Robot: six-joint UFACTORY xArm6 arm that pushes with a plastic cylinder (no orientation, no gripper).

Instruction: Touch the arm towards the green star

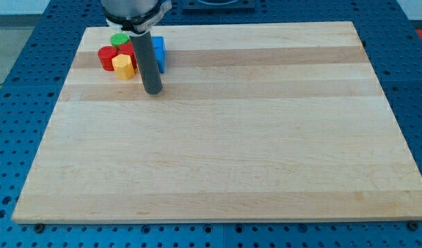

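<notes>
Board: a pale wooden board (218, 138) with lengthwise grain bands fills most of the view and lies on a blue perforated table (18, 89).
Arm: a straight dark grey rod (146, 58) comes down from a round black and silver mount at the view's top, left of centre.
Tip: my tip (152, 91) rests on the wood near the board's upper left corner, just below and to the view's right of the cluster of blocks.
Hand state: the arm carries no gripper, only the rod, so it has nothing that opens, closes or grips.
Cluster: the small blocks sit bunched together close to the board's top left corner.
Green block: a green block (119, 40) sits at the top of the cluster, up and to the view's left of my tip; its star shape cannot be made out.
Red block: a red rounded block (106, 57) is at the cluster's left.
Yellow block: a yellow block (123, 65) sits at the cluster's bottom, beside the rod.
Blue block: a blue block (159, 52) shows just right of the rod, partly hidden by it.
</notes>
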